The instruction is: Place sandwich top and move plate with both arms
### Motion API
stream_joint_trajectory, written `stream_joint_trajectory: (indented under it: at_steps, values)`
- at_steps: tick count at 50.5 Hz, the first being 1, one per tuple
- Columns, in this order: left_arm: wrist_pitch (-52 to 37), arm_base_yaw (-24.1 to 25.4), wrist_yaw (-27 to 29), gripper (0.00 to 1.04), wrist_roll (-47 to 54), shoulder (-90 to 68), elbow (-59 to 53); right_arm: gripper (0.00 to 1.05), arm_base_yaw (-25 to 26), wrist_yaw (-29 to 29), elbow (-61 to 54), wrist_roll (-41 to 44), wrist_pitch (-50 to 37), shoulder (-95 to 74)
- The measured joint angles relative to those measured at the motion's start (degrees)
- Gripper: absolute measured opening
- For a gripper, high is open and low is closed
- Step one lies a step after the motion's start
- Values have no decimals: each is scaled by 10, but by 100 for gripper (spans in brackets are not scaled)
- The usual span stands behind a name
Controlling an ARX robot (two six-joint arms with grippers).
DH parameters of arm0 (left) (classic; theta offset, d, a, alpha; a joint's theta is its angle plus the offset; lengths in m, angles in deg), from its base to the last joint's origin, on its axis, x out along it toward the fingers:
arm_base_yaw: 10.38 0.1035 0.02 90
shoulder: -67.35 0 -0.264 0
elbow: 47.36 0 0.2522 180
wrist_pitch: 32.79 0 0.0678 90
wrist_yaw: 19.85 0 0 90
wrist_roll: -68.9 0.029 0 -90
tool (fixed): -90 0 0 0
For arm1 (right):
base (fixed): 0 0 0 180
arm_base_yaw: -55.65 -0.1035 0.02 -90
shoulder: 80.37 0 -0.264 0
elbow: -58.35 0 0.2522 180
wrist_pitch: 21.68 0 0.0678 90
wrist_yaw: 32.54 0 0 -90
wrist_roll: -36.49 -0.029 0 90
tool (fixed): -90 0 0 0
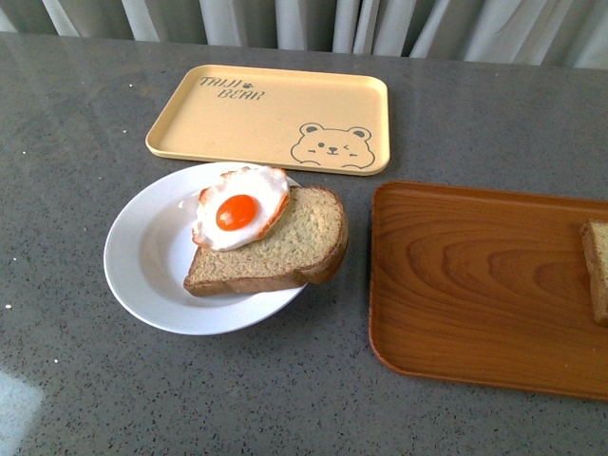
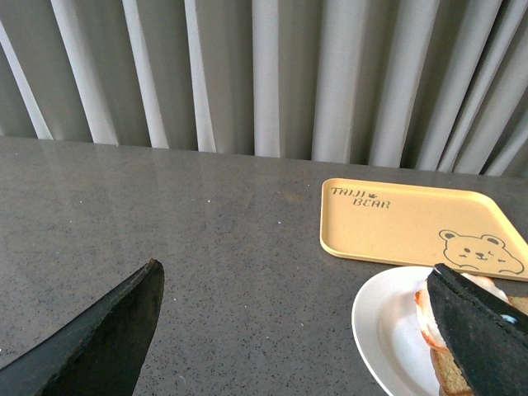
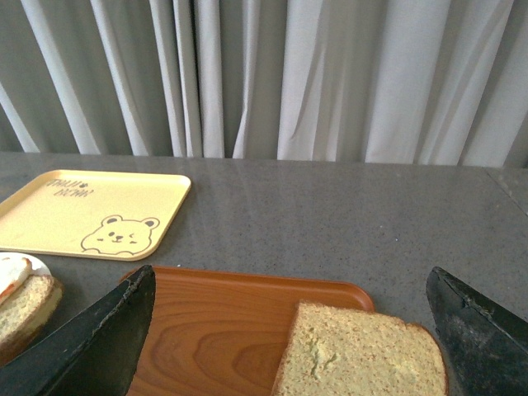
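Right hand [image 3: 290, 276], wide like the left hand [image 2: 297, 268], hovers above the squarish brown wholemeal sandwich top [image 3: 363, 355] on the brown wooden tray [image 3: 214, 330]; the round white plate [image 1: 142, 256] lies beside that tray. The next move, as I judge it: pinch the slice.

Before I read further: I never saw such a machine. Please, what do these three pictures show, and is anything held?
This is a robot with two arms, each ending in a black pincer. The front picture comes from a camera on its body; no arm shows there. On the grey table lie a white plate with a bread slice and a fried egg, a yellow bear tray, and a wooden tray carrying the sandwich top. The other two pictures come from wrist cameras: the dark wedges are the left gripper and the right gripper. Both are open and hold nothing.
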Motion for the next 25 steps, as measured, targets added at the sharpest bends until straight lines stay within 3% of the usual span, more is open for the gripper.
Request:
stream_joint_trajectory:
  at_steps: [25]
  values:
    - [0,0,0,96,0,0,0,96,0,0,0,0,0,0]
